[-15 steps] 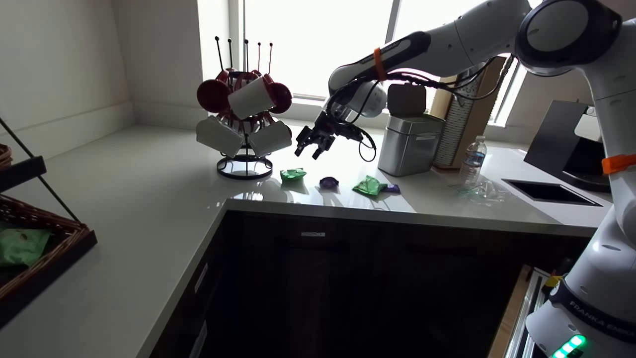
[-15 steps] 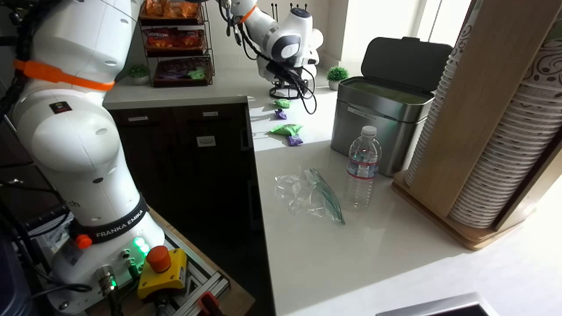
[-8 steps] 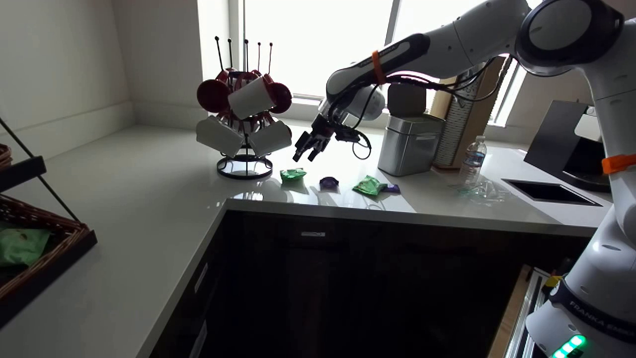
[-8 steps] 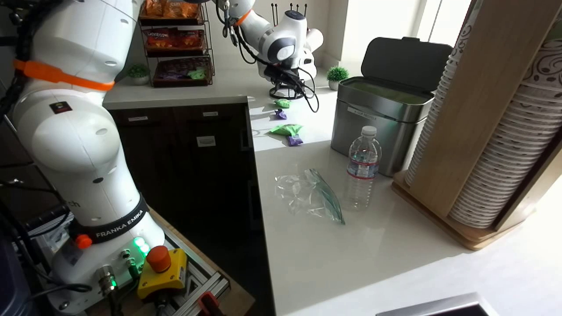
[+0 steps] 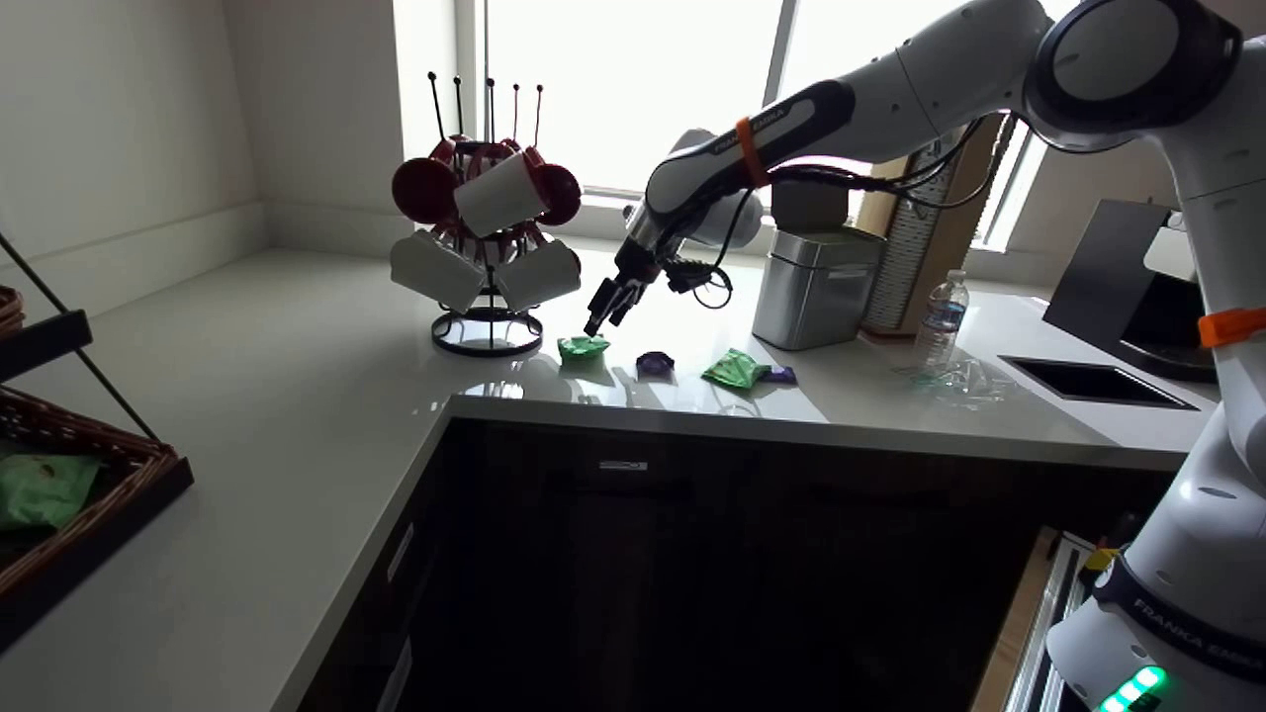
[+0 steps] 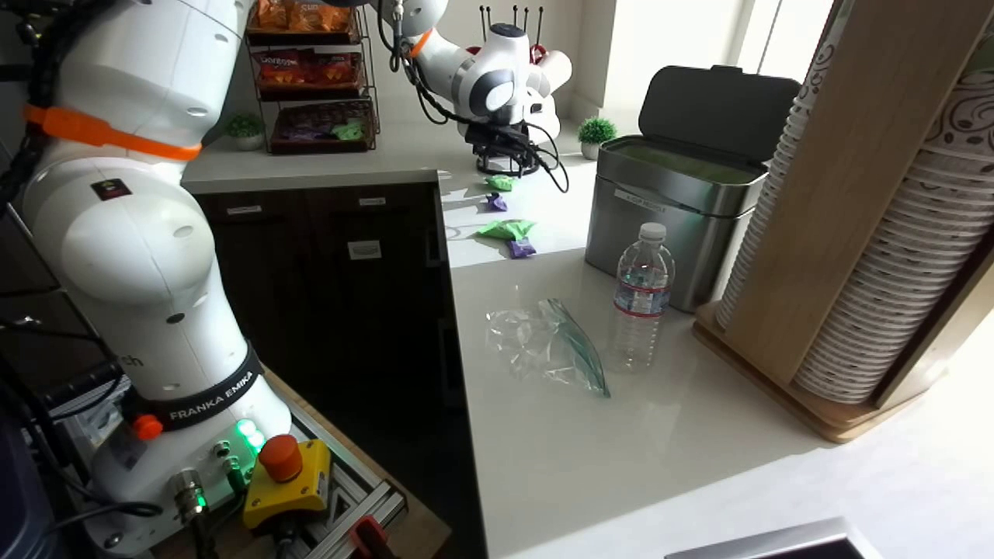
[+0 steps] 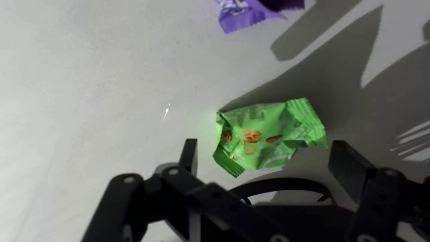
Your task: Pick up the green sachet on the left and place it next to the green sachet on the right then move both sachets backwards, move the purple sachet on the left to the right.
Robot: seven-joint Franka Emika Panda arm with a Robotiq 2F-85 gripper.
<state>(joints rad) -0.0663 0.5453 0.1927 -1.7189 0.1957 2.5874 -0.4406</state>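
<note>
Green crinkled left packet (image 7: 265, 134) lies near the white counter's (image 5: 326, 396) inside corner, black claw (image 7: 264, 145) wide above; pairing, moving back and shifting the left purple packet (image 5: 654, 365) seem undone.

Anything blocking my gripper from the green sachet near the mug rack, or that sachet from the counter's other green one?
Nothing visible stands between the open gripper and that green sachet; a purple sachet lies between it and the other green sachet.
</note>
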